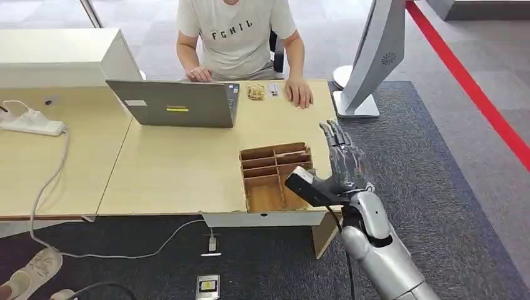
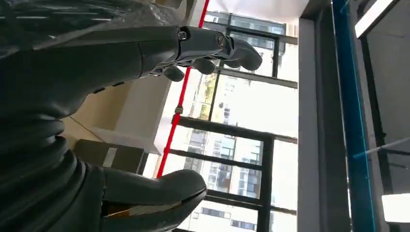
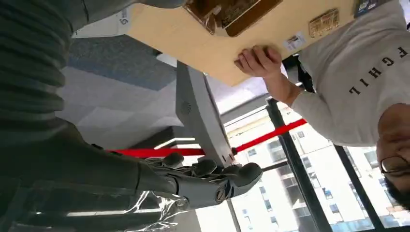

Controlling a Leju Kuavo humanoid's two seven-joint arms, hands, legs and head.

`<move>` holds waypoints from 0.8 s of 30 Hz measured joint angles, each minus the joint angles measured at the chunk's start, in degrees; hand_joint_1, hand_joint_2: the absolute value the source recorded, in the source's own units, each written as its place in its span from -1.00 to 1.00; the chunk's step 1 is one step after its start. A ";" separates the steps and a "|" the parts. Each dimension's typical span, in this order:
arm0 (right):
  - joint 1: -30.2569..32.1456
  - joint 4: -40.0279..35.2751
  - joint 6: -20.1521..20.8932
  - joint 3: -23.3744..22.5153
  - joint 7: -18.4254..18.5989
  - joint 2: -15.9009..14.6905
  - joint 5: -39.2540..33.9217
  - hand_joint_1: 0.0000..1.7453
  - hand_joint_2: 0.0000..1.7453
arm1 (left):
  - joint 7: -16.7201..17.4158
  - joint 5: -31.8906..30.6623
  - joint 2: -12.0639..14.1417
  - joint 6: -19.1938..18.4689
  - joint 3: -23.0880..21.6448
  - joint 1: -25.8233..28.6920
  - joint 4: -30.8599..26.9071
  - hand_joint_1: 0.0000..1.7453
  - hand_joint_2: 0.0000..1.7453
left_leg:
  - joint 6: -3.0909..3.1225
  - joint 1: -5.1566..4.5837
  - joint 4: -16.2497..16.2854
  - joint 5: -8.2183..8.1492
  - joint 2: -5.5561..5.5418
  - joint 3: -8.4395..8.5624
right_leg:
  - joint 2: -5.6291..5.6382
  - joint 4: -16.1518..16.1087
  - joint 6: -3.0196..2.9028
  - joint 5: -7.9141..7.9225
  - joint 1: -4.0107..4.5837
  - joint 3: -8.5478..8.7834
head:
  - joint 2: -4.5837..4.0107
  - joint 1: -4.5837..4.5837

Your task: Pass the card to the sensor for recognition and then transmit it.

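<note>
Right hand (image 1: 342, 164) was raised beside the near right corner of the bench (image 1: 175, 175), fingers (image 1: 332, 134) extended, apart and pointing away from the robot, nothing held. Just left of it stood a wooden divider box (image 1: 275, 176); the contents of its compartments could not be made out. Beyond lay a laptop (image 1: 178, 103), and small items (image 1: 255, 92) beside a seated person's hand (image 1: 299, 94). In the left wrist view, the left hand (image 2: 145, 96) was open and held nothing. The card's position could not be told.

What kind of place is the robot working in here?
Probably an office or reception area: a person sits at a wooden desk with a laptop, a white kiosk stand is on grey carpet, and large windows face city buildings.
</note>
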 joint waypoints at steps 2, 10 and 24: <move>-0.49 0.92 0.02 0.70 -0.70 0.72 0.41 -1.00 1.00 | 0.00 -0.55 0.00 0.00 -0.09 0.00 0.00 -1.00 1.00 | 0.00 0.00 0.00 0.00 0.00 0.00 | 0.00 0.00 0.00 0.00 0.00 -0.02 | 0.00 0.00; -2.21 4.97 0.04 3.57 -1.75 4.20 1.66 -1.00 1.00 | 0.00 -1.40 -0.02 0.00 -0.35 -0.10 0.02 -1.00 1.00 | 0.00 0.00 0.00 0.00 -0.01 0.00 | -0.02 0.00 0.00 -0.01 0.00 -0.04 | 0.00 -0.02; -7.93 17.36 -1.31 5.62 -0.83 9.75 2.56 -1.00 1.00 | 0.00 -3.06 -0.02 0.00 -1.22 0.29 0.24 -1.00 1.00 | 0.00 0.00 0.00 0.00 0.00 -0.02 | -0.02 0.00 -0.01 -0.01 0.00 -0.05 | 0.00 -0.02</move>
